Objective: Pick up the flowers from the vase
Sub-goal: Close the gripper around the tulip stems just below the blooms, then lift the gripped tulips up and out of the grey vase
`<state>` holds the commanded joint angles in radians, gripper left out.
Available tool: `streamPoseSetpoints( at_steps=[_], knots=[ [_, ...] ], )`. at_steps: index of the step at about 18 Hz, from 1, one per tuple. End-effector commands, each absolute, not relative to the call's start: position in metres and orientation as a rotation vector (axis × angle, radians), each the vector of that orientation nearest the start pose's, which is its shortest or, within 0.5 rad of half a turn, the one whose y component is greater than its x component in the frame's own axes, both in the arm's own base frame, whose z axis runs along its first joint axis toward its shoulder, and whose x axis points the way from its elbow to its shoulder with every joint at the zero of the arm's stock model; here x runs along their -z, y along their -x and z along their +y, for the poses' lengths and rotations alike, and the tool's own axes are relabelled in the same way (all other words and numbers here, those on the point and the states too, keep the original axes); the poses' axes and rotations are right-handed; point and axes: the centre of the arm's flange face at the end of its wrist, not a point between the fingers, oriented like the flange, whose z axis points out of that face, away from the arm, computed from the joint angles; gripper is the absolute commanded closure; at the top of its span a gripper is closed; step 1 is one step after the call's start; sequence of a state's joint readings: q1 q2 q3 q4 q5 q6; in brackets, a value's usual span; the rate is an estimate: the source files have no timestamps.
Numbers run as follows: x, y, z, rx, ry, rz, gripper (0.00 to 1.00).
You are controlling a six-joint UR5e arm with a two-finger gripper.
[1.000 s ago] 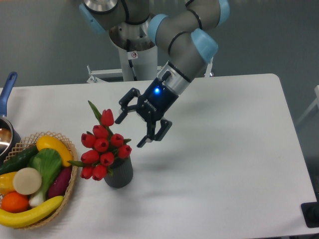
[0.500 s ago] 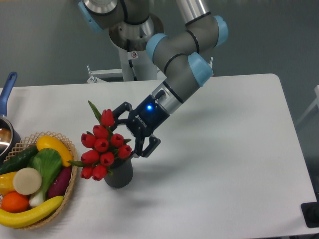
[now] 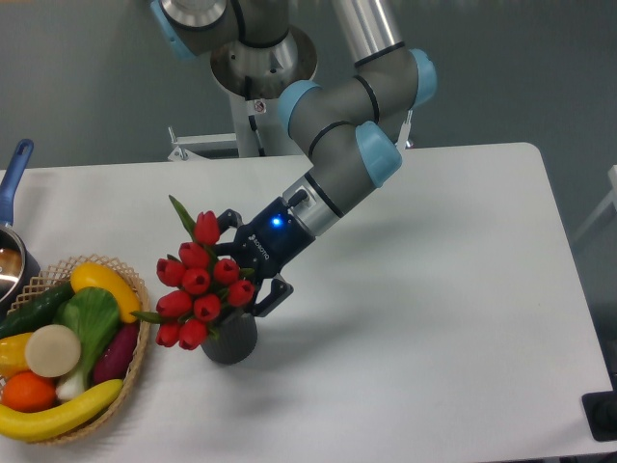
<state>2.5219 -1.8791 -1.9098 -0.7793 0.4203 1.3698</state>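
Note:
The flowers, a bunch of red closed tulip buds with green leaves, stand in the vase, a small dark grey cylinder left of the table's middle. My gripper has come in from the right and sits against the right side of the bunch, just above the vase's mouth. Its black fingers are spread open: one finger lies behind the top bud, the other in front, near the vase's rim. The buds hide the fingertips, so I cannot tell whether they touch the stems.
A wicker basket of toy fruit and vegetables stands at the left edge, close to the flowers. A pot with a blue handle shows at the far left. The arm's base rises behind the table.
The gripper has moved left and down, from open air right of the bunch to right against the flowers, staying open. The flowers and vase have not moved.

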Motion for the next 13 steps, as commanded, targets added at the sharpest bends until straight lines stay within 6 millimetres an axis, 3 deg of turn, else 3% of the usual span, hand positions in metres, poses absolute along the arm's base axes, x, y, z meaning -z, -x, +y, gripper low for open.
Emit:
streamPoseSetpoints(
  at_steps=[8, 13],
  knots=[
    [-0.307, 0.320, 0.495, 0.385, 1.944, 0.487, 0.52],
    [-0.320, 0.321, 0.493, 0.398, 1.936, 0.445, 0.52]
  ],
)
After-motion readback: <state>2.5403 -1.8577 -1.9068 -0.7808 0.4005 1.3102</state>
